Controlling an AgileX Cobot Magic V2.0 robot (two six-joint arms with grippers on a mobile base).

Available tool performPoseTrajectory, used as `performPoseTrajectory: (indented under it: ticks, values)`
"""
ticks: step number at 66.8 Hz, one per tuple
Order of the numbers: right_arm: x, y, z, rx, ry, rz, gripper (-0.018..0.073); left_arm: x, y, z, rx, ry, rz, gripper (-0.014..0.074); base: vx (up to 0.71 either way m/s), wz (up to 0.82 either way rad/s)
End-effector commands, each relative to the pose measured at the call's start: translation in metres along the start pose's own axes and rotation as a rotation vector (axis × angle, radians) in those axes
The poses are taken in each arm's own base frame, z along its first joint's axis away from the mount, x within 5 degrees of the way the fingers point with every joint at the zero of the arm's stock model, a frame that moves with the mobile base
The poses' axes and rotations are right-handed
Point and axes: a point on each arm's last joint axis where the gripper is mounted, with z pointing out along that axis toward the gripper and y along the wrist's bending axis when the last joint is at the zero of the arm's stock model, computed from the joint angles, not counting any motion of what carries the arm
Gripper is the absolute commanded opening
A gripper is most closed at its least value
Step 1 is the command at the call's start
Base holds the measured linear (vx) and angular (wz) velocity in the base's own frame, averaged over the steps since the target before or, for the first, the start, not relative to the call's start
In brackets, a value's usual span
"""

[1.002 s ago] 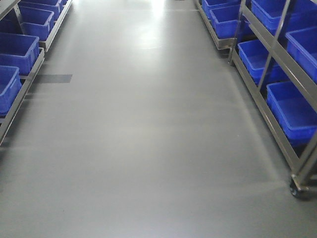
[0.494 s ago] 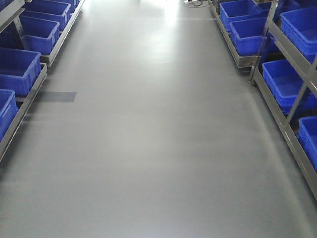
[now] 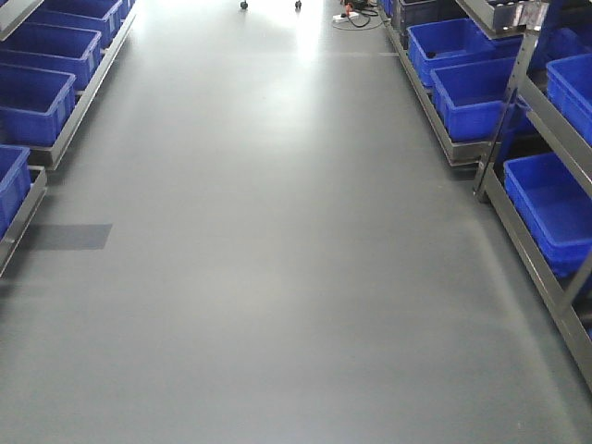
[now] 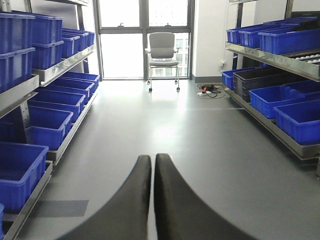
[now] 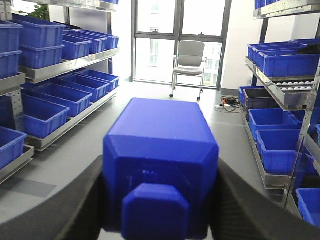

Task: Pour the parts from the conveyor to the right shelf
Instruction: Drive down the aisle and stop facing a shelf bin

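The part, a bright-blue block [image 5: 160,130] with bevelled edges and a knob facing the camera, fills the right wrist view. My right gripper [image 5: 160,170] is shut on it, one dark finger pressed against each side. In the left wrist view my left gripper [image 4: 153,159] is shut, its black fingers together with nothing between them, held above the grey floor. The right shelf [image 3: 518,88] is a steel rack holding blue bins [image 3: 555,208] along the right of the aisle, also seen as the right shelf [image 5: 282,97] with white rollers. The conveyor is out of view. Neither gripper shows in the front view.
A matching rack of blue bins [image 3: 37,102] lines the left of the aisle. An office chair [image 4: 163,52] stands at the far end before tall windows, with cables [image 4: 210,90] on the floor near it. A dark patch [image 3: 67,236] marks the floor at left.
The front view has advanced along the aisle: the floor patch slid down toward me, the racks drifted outward, and the far-end cables came into sight.
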Motion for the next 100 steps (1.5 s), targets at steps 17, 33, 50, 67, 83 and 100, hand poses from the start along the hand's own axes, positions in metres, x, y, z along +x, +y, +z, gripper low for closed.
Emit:
performPoseTrajectory:
  ticks: [17, 33, 50, 67, 83, 100]
  values:
    - [-0.0149, -0.0004, -0.0023, -0.003, -0.100, -0.021, -0.0008, -0.0135, -0.0006, -0.0019, 0.009, -0.098, -0.014, -0.0006, 0.61, 0.01]
    - [-0.0149, -0.0004, -0.0023, -0.003, -0.100, -0.021, -0.0008, -0.0135, -0.0006, -0.0019, 0.009, -0.098, -0.014, -0.0006, 0.61, 0.04]
    - [-0.0149, -0.0004, -0.0023, -0.003, -0.100, -0.021, -0.0008, -0.0135, -0.0006, -0.0019, 0.009, -0.098, -0.014, -0.0006, 0.59, 0.07]
    - [-0.0149, -0.0004, -0.0023, -0.003, -0.100, -0.021, -0.0008, -0.0135, -0.0006, -0.0019, 0.009, -0.098, -0.014, -0.0006, 0.54, 0.05]
    - [-0.0149, -0.0004, -0.0023, -0.003, -0.100, -0.021, -0.0008, -0.0135, -0.0006, -0.0019, 0.009, -0.098, -0.014, -0.0006, 0.48, 0.18]
    - [-0.0149, -0.0004, -0.0023, -0.003, -0.100, -0.021, -0.0008, -0.0135, -0.0006, -0.0019, 0.009, -0.098, -0.014, -0.0006, 0.41, 0.63]
